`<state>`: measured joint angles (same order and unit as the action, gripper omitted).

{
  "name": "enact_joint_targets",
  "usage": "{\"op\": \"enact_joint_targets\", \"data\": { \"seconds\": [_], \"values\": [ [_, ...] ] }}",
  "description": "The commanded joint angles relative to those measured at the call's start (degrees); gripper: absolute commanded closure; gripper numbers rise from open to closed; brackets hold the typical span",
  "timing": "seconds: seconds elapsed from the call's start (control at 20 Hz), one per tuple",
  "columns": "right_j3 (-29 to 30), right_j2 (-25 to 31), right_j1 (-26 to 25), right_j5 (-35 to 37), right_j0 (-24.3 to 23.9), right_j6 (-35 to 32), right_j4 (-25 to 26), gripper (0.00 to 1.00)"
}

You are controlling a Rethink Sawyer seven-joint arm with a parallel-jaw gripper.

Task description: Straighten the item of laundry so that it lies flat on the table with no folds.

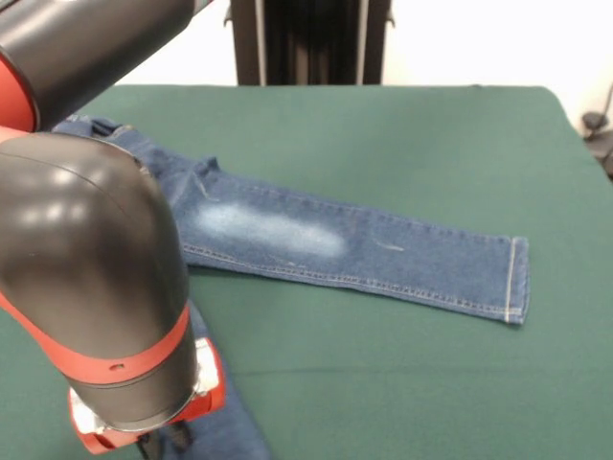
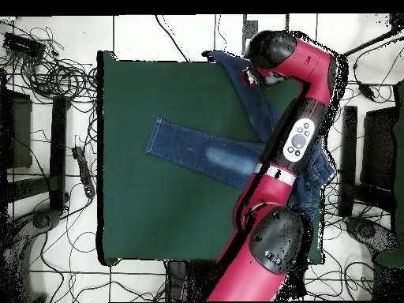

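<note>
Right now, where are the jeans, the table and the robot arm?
jeans (image 1: 383,251): front view, on the flat leg.
table (image 1: 383,134): front view, on bare green top.
robot arm (image 2: 298,142): overhead view, on its control panel.

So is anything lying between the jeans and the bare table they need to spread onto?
Nothing visible does. The jeans lie on the green table with only cloth around them; the one thing over them is the arm, crossing the waist end. The gripper itself is hidden.
</note>
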<state>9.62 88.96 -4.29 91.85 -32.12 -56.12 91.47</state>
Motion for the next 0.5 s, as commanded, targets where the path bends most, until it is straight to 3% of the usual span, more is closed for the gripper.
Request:
{"op": "enact_joint_targets", "data": {
  "seconds": [0.05, 0.4, 0.5],
  "values": [
    [2.18, 0.48, -9.99, -4.1, 0.94, 7.28, 3.64, 1.0],
    [1.58, 1.83, -10.02, -2.69, 1.14, 8.56, 5.31, 1.0],
    [0.89, 3.91, -10.26, -0.17, 1.19, 13.63, 7.24, 1.0]
  ]
}}
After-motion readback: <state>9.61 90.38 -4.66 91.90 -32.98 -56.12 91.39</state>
